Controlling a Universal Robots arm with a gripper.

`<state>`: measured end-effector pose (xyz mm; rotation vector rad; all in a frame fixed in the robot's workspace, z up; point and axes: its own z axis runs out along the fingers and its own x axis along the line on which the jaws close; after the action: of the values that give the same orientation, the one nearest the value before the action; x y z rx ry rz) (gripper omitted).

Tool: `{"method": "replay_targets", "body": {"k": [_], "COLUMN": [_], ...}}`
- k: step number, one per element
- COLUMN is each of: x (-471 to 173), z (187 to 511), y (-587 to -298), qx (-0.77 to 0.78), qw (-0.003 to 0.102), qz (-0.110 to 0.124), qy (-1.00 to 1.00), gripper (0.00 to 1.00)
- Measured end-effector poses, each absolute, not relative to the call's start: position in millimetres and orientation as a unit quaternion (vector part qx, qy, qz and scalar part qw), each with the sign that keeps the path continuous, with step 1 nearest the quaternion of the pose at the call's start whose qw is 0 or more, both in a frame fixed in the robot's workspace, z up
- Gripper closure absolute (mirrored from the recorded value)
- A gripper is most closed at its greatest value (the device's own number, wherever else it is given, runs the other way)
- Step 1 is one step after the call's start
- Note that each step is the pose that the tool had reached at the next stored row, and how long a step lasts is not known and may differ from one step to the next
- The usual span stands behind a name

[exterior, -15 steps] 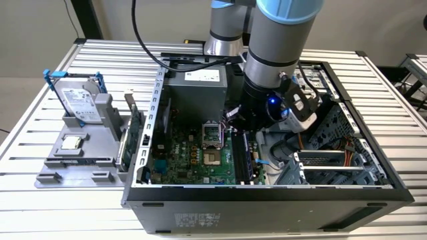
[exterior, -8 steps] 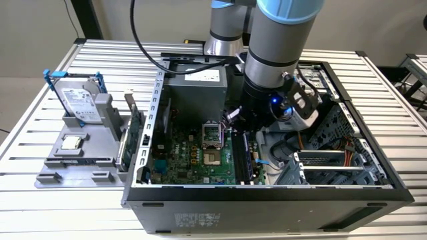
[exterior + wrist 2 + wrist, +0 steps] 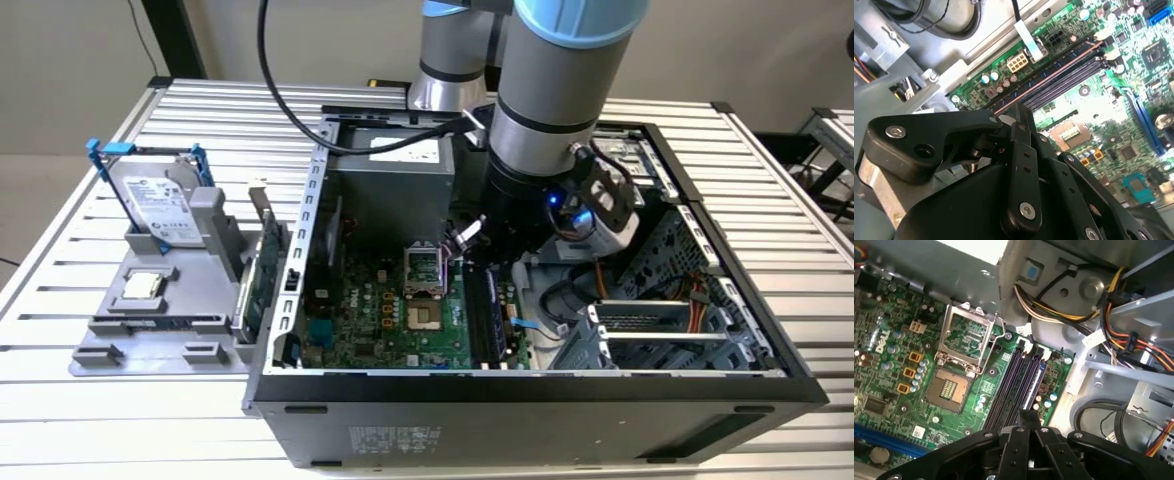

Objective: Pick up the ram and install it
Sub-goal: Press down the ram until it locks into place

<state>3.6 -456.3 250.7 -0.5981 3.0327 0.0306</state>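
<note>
The hand (image 3: 1026,422), fingers pressed together, hangs over the memory slots (image 3: 1021,377) at the motherboard's (image 3: 387,310) 3 o'clock edge. The ram (image 3: 1049,77) seems seated there; uneven pressure could leave it crooked.

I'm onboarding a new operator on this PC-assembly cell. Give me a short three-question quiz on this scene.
1. True or false: the black gripper hangs inside the open black computer case, over the green motherboard.
2. Where is the silver hard drive in its blue frame? A) on the grey holder outside the case, at the exterior view's left; B) inside the case; C) in the gripper.
3. Which long black parts of the motherboard is the gripper nearest to?
Key: 1 true; 2 A; 3 the memory slots.
</note>
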Motion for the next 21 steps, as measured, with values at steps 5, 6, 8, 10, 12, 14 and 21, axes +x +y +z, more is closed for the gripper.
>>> {"method": "replay_targets", "body": {"k": [5,6,8,10,12,14,21], "x": [3.6,3.6,3.6,3.6,3.6,3.6,3.5], "z": [250.7,250.7,250.6,250.6,250.6,250.7,250.7], "y": [-456.2,-456.2,-456.2,-456.2,-456.2,-456.3,-456.2], "qx": [-0.226,-0.233,-0.245,-0.258,-0.272,-0.286,-0.33], "qw": [0.024,0.024,0.024,0.024,0.024,0.024,0.023], "qz": [0.009,0.009,0.009,0.009,0.009,0.009,0.01], "qy": [0.974,0.972,0.969,0.966,0.962,0.958,0.944], "gripper": [1.0,1.0,1.0,1.0,1.0,1.0,1.0]}}
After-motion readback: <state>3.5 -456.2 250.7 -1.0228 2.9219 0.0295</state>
